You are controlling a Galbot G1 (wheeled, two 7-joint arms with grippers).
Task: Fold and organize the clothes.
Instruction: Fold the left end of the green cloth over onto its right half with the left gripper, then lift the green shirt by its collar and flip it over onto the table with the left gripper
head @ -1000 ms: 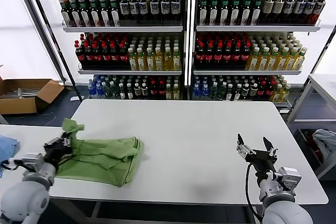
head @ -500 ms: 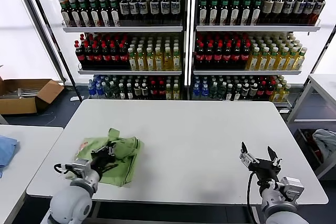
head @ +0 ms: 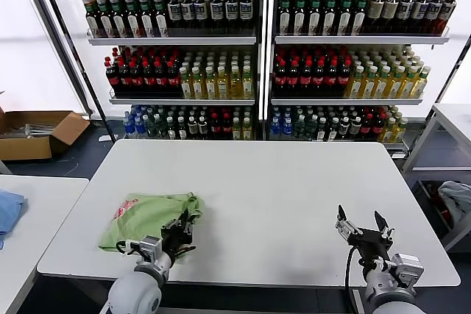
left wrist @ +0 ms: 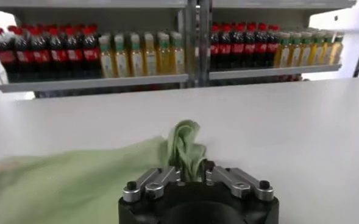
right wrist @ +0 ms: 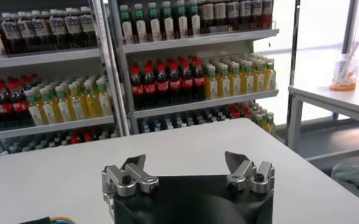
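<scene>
A light green polo shirt (head: pixel 146 217) lies folded over on the near left part of the white table (head: pixel 294 182), its red-and-white patch (head: pixel 124 209) facing up. My left gripper (head: pixel 184 227) is at the shirt's right edge, low over the table. In the left wrist view a bunched fold of the shirt (left wrist: pixel 182 143) stands up between the narrow-set fingers of the left gripper (left wrist: pixel 191 173), which is starting to open. My right gripper (head: pixel 362 226) hovers near the table's front right, far from the shirt. Its fingers (right wrist: pixel 133 167) stand wide apart with nothing between them.
Shelves of bottles (head: pixel 257 56) line the back. A blue cloth (head: pixel 7 209) lies on a second table at the far left, and a cardboard box (head: pixel 33 131) sits on the floor behind it. On the right stand a side table (head: pixel 456 119) and a grey cloth (head: pixel 458 198).
My left gripper has carried the shirt's left part rightward across the garment, folding it over into a more compact shape. The right gripper has barely moved.
</scene>
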